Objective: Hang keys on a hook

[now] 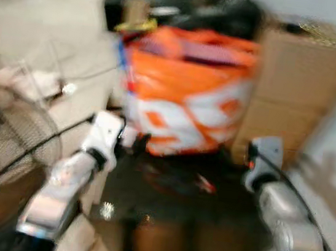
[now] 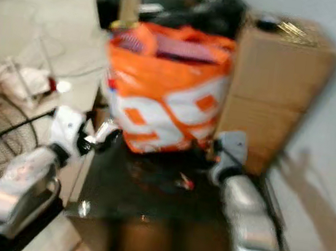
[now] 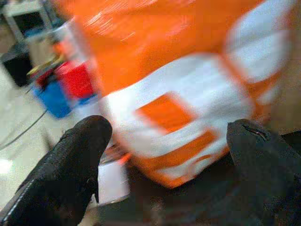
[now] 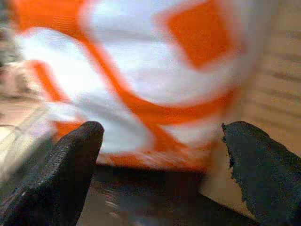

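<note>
- orange and white bag [image 2: 166,91] stands at 12 o'clock on a dark glossy table [image 2: 145,203]; a cardboard box [image 2: 272,83] sits at 2 o'clock, touching or just beside the bag
- left gripper [image 3: 169,155] is raised at 9 o'clock of the table, fingers spread wide, holding nothing
- right gripper [image 4: 164,160] is raised at 3 o'clock, fingers likewise parted and empty
- a small red-tinted item [image 2: 184,181] lies on the table before the bag; possibly the keys, too blurred to tell
- step in hand, judged: approaching and locating the keys; next move calls for steadying the view, confirming the keys, then lowering one gripper over them
</note>
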`<state>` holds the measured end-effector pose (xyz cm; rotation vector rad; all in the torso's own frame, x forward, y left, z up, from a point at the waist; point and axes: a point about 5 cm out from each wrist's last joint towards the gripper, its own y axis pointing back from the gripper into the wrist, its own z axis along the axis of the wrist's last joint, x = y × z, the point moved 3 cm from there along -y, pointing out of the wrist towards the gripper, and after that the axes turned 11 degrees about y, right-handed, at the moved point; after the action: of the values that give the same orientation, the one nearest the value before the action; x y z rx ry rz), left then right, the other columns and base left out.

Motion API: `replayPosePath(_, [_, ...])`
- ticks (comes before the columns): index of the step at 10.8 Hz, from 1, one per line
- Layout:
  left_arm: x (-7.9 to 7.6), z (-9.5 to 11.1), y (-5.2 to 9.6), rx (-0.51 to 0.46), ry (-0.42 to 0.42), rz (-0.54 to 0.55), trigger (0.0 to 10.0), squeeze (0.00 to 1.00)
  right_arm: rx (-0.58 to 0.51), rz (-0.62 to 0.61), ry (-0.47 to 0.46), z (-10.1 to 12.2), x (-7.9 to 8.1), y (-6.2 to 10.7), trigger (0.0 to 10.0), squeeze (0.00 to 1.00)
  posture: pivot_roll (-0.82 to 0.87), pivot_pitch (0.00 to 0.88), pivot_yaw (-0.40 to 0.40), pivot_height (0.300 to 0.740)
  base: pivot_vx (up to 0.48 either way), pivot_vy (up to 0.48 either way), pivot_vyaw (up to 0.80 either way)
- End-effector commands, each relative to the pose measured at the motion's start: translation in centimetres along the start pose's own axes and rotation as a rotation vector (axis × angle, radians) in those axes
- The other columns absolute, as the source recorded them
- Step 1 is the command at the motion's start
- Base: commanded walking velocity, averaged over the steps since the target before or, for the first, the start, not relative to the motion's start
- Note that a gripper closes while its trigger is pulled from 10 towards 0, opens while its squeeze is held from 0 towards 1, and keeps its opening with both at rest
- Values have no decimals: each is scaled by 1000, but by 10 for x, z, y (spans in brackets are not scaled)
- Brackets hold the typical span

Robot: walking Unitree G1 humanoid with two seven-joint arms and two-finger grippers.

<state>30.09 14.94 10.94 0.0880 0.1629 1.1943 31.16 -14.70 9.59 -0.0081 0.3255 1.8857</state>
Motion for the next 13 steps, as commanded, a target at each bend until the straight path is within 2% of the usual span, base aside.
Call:
replayPosePath(1, [-5, 6, -2, -19, -9, -20, 10000, 0, 21, -37, 8, -6, -11, 5, 10000, 1000, -14, 0, 51, 740, 349, 0, 0])
replayPosePath(3, [-6, 6, -3, -20, -8, -22, 10000, 0, 30, -34, 14, -8, -12, 5, 10000, 1000, -19, 0, 48, 740, 356, 0, 0])
replayPosePath(4, [-8, 4, -3, -17, -8, -26, 10000, 0, 85, -15, 38, -17, -10, 5, 10000, 1000, -23, 0, 44, 740, 341, 0, 0])
replayPosePath(5, [-8, 0, -3, -2, -7, -35, 10000, 0, 186, 26, 74, -35, -8, 6, 10000, 1000, -24, 0, 40, 740, 0, 0, 0])
replayPosePath(6, [-9, -9, -2, 55, -28, -70, 10000, 0, 308, 73, 102, -58, -8, 8, 10000, 1000, -23, 0, 36, 740, 0, 0, 0])
replayPosePath(7, [-9, -11, -1, 68, -33, -80, 10000, 0, 321, 84, 101, -62, -7, 8, 10000, 1000, -22, 0, 35, 740, 0, 0, 0])
replayPosePath(9, [-15, -33, 6, 213, -55, -185, 10000, 0, 414, 209, 138, -81, 3, 11, 10000, 1000, -15, 0, 14, 740, 0, 0, 0])
replayPosePath(10, [-21, -46, 12, 298, -80, -248, 10000, 0, 450, 271, 138, -88, 9, 12, 10000, 129, -7, 0, 0, 740, 0, 0, 0])
replayPosePath(11, [-27, -49, 14, 307, -82, -276, 10000, 0, 472, 298, 144, -94, 12, 11, 10000, 0, 1, 0, -20, 740, 0, 0, 0])
replayPosePath(13, [-32, -48, 14, 290, -56, -293, 10000, 0, 495, 313, 133, -102, 15, 7, 10000, 0, -13, 0, -27, 740, 0, 0, 0])
